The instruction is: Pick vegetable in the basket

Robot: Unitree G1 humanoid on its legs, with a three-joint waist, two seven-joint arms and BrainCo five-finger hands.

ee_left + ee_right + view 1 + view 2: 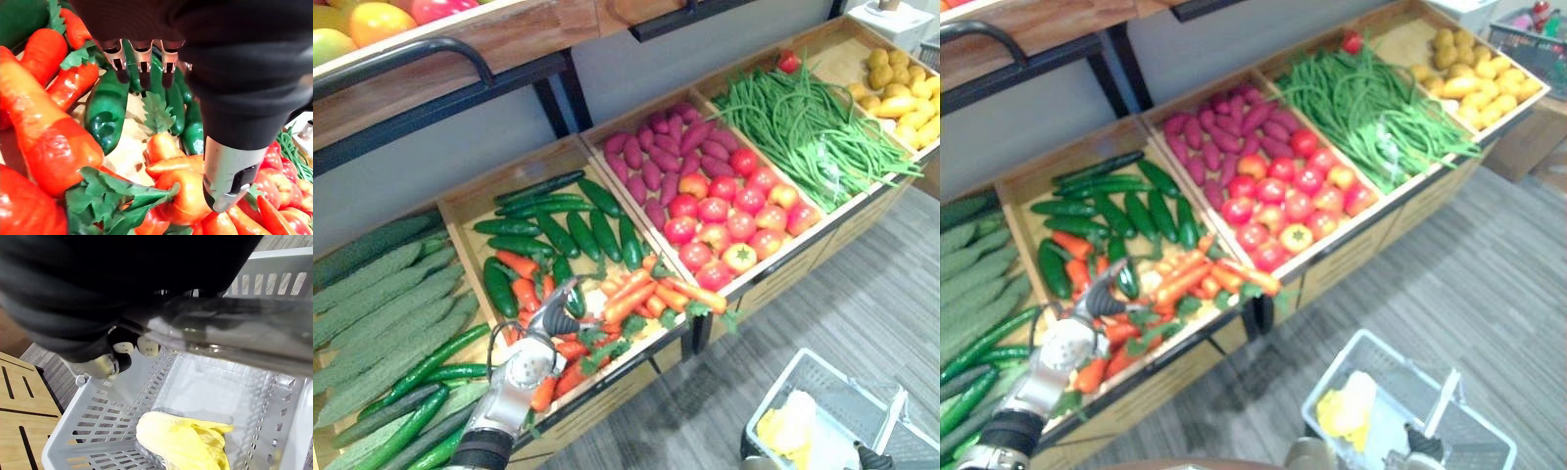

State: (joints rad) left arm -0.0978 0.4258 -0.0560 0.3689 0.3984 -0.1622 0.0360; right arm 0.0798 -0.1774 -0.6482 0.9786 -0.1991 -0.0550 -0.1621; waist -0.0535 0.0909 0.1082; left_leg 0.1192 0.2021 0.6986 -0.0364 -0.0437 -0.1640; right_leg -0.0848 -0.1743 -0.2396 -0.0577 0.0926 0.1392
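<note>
My left hand [551, 315] hovers open over a heap of orange carrots [636, 289] with green tops in a wooden crate. In the left wrist view its fingers [142, 61] point straight toward dark green cucumbers [105, 112], and the thumb [229, 176] stands apart above a carrot [183, 188]; nothing is held. A white plastic basket [832, 392] stands on the floor at the lower right, with a yellow item [788, 426] inside. My right hand [129, 347] has its fingers curled round the basket's handle [230, 328].
Wooden crates run along the stand: long ridged gourds [382, 313], cucumbers [558, 230], purple sweet potatoes [656, 147], tomatoes [729, 220], green beans [803, 127], yellow potatoes [901, 88]. An upper shelf with fruit [372, 20] overhangs the back. Grey floor [862, 294] lies in front.
</note>
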